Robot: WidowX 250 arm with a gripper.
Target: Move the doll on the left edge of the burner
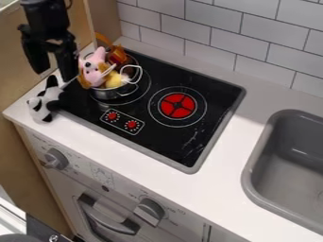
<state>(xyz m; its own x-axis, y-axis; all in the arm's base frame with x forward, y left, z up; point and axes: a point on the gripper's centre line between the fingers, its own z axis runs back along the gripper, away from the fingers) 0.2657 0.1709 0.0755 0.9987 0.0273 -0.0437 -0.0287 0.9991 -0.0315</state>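
Oven front nearest, gripper spread above the doll

Closest to the camera, the oven front (120, 194) shows its handle (104, 218) and two knobs, one (149, 210) near the handle and one (55, 158) farther left. Above it runs the white surface (126, 156).

In the camera view, the black arm (45, 14) comes in at the upper left and hangs nearly upright, its gripper (54, 74) pointing down over the left end of the surface. The fingers stand wide apart, with nothing held between them.

The doll (43, 104), a black and white panda, lies at the left edge of the hob (217, 101), on the white surface beside the rim. It is below the gripper in this view, its upper end near the fingertips; whether they touch, I cannot tell.

To the right of the gripper, a pot (114, 93) stands on the hob, with a pink toy (95, 66) and a yellow toy (114, 79) in it. The red burner (177, 105) lies right of the pot, and the sink (252, 175) farther right.
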